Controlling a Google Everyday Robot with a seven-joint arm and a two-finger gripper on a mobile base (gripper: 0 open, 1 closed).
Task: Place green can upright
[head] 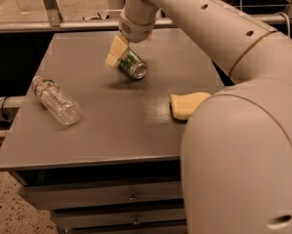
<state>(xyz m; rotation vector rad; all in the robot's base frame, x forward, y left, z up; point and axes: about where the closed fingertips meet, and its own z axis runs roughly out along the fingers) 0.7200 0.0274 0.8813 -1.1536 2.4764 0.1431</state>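
While the green can (pixel 133 65) lies on the back middle part of the counter (pixel 111 130), the hand (pixel 120 58) is open at its upper left side. One tan finger (pixel 115 52) lies flat against the left side of the can; the other finger shows only as a small piece above and behind the can. The silver top of the can points down and to the right, toward the camera, and its dark green body goes back toward the hand. A soft shadow lies on the counter just under the can, touching it, so the can seems to be resting on the surface. The white arm (pixel 199 18) comes down to the hand from the upper right, and a big rounded part of it fills the lower right corner. A clear plastic bottle (pixel 56 100) lies on its side near the left edge of the counter, well apart from the can. A yellow sponge (pixel 187 104) lies flat near the right edge, partly covered by the arm. Below the counter top, the fronts of the drawers (pixel 101 196) are visible.
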